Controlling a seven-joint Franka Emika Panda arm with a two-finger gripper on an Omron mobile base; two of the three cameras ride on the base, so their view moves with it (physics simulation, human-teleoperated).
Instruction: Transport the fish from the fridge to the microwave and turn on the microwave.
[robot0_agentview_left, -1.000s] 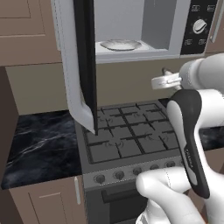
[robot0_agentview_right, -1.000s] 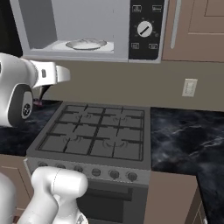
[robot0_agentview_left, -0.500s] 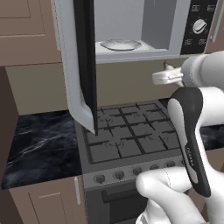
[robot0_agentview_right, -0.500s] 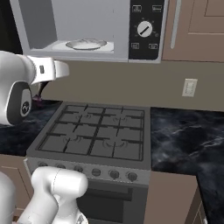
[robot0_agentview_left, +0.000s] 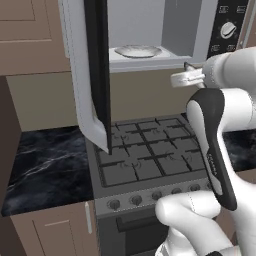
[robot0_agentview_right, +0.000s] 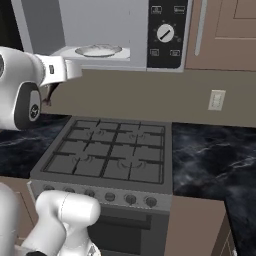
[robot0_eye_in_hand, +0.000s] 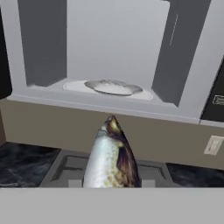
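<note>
The wide wall-mounted microwave with its silver-grey frame (robot0_agentview_left: 200, 45) hangs above the dark grey gas stove with black grates (robot0_agentview_right: 110, 155), and its black glass door (robot0_agentview_left: 95, 75) stands swung fully open on the left, edge-on to the room, its lower corner reaching down toward the stove's far left burner. Inside the pale cavity a shallow glass turntable (robot0_eye_in_hand: 113, 87) lies on the floor, with bare room above it and to both sides. The dark control panel with a round white knob (robot0_agentview_right: 165, 33) sits at the right end.

The small slim silvery-grey fish (robot0_eye_in_hand: 111, 157) is held in front of the cavity and below its lower edge, well out in front of the stove, head pointing toward the opening (the brownish back shows on its right side). In the hand view the fish rises from between the finger tips, so the two-finger gripper (robot0_agentview_left: 186, 76) is clamped on it; the fingers themselves are hidden.

Black marble counter (robot0_agentview_right: 215, 150) flanks the stove on both sides.
</note>
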